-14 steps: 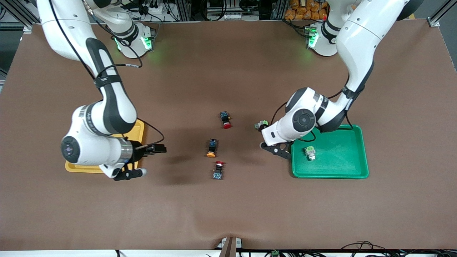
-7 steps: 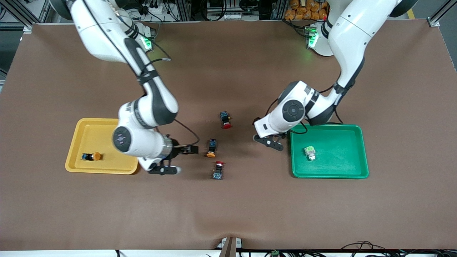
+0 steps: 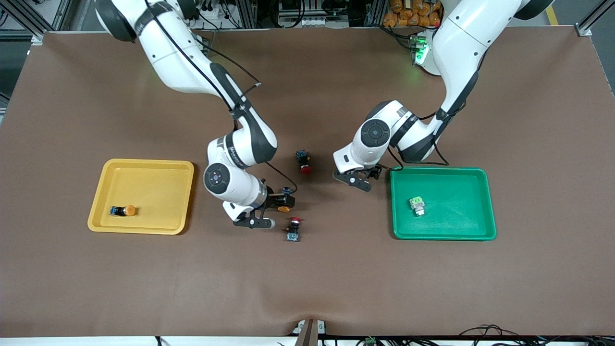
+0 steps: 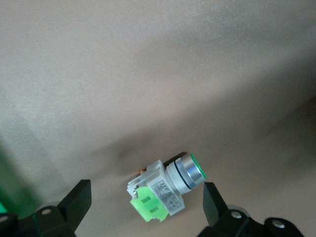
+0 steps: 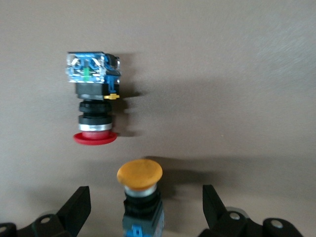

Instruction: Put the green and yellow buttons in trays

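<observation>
right tool (image 3: pixel 269 211) open, low over table, straddling yellow button (image 5: pixel 140 190) (red button (image 5: pixel 94 106) just beside) | left tool (image 3: pixel 362 179) open around green button (image 4: pixel 165 190) lying on table beside green tray (image 3: pixel 487 202) | trays: yellow tray (image 3: pixel 144 166) holds one yellow, green holds one green

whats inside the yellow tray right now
The yellow tray holds one yellow-capped button, lying on its side near the rim nearest the front camera. The rest of its floor shows bare; nothing covers the tray.
</observation>
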Tool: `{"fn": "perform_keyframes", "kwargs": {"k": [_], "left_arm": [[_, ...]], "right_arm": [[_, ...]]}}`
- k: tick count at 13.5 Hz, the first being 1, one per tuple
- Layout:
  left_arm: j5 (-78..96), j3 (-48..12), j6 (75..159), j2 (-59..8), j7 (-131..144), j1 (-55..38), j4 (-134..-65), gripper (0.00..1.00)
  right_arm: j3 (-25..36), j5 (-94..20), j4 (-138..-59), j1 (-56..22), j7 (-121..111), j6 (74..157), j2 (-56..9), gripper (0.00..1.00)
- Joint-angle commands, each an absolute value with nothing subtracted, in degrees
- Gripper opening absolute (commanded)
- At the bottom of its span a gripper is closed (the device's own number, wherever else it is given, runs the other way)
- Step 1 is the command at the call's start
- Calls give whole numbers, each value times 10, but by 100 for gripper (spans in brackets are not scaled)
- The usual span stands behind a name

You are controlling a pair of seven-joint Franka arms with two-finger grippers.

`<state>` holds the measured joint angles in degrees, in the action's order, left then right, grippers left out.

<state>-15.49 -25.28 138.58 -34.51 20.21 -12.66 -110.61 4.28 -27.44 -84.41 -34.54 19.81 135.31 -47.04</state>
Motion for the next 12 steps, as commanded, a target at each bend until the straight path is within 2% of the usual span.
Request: {"fn": "perform_keyframes", "kwargs": {"k": [1,2,4,5,6,10,12], "left_arm": [[-169,-252,1413,-328,219,-129,-1129,100],[-169,-253,1413,-325,223,-134,-1130,100],[-169,-252,1414,-327,225,-142,-1135,100],[-170,-252,1416,-330,225,-143,-1135,100],[-170,-251,1422,-333,225,-143,-1135,100],[-172,-250,1437,-344,224,-143,-1136,100],[-190,-249,1448,-354,225,-142,-1135,100]], "right_arm": [[49,-278,-845,-372,222,1380,-480,100],[49,-274,-852,-373,221,1380,-480,99],[50,-273,-860,-379,221,1379,-479,31],[51,-273,-869,-385,221,1380,-476,4],[53,-273,-872,-388,221,1379,-475,0],[54,-273,-880,-380,220,1369,-450,0],[81,-273,-880,-379,217,1331,-422,0]]}}
